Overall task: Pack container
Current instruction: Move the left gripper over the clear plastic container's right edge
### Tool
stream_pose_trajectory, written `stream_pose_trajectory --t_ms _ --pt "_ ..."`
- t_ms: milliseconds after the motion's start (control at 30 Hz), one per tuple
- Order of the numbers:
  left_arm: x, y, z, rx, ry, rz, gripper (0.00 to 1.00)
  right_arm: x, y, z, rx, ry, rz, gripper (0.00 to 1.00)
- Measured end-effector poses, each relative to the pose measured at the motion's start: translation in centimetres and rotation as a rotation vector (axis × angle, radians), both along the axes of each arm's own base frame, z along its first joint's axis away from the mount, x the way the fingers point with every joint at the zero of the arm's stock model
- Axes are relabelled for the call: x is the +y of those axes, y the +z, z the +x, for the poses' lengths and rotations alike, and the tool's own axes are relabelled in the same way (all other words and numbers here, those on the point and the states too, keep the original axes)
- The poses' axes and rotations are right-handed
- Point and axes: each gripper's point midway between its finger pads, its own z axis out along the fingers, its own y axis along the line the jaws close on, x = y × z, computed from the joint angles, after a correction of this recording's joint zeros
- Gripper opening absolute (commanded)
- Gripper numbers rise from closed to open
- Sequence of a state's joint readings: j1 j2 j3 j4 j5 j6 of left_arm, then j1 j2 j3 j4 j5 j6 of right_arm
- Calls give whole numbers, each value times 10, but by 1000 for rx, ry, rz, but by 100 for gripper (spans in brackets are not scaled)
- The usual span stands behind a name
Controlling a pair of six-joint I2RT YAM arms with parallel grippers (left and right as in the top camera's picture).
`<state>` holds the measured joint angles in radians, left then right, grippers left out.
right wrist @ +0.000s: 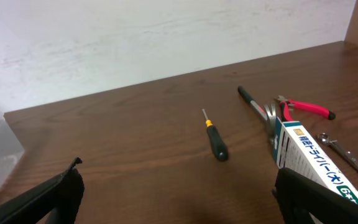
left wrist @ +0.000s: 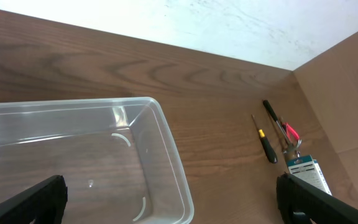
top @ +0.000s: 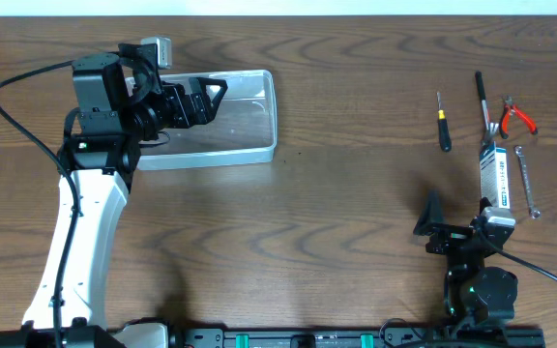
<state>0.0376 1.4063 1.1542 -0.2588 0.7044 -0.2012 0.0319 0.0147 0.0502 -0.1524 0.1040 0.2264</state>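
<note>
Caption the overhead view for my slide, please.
Left gripper above the clear container; screwdriver, pliers, wrench and small box lie near the open right gripper.

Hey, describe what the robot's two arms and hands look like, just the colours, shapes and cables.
The left arm has a long white link with black joints, and a black cable loops off it. The right arm is black, with a small green light and a second black cable. The left hand and right hand both have matte black, wedge-shaped fingers.
</note>
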Motion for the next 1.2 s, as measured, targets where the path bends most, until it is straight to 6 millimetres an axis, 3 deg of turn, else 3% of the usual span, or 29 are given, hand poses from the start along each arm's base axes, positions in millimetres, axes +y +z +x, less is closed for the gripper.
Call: stream_pose_trajectory --t_ms 33,67,100,167,200,300,400,600,767,867,1033,1200 --pt "12 -7 -3 57 59 33 98 0 0 0 0 0 0 99" --pt "39 -32 -46 387 203 131 98 0 0 0 0 1 0 99" --pt "66 -32 -71 498 313 211 98 0 0 0 -2 -2 0 99" --pt "112 4 -87 439 516 307 98 0 0 0 0 0 0 99" --pt "127 31 -93 360 600 337 98 0 0 0 -1 0 0 99" --pt "142 69 -115 243 711 377 98 0 0 0 -2 0 0 99" --pt "150 73 -130 219 765 406 98 0 0 0 -1 1 0 99" --pt "157 42 -130 312 779 458 98 0 0 0 -1 1 0 99" --pt "160 40 -128 318 785 469 98 0 0 0 -1 1 0 99" --pt "155 44 -117 275 728 479 98 0 0 0 -1 1 0 99" --pt "124 38 -82 207 490 454 98 0 0 0 -1 1 0 99" --pt "86 11 -52 226 271 404 98 0 0 0 -1 1 0 99"
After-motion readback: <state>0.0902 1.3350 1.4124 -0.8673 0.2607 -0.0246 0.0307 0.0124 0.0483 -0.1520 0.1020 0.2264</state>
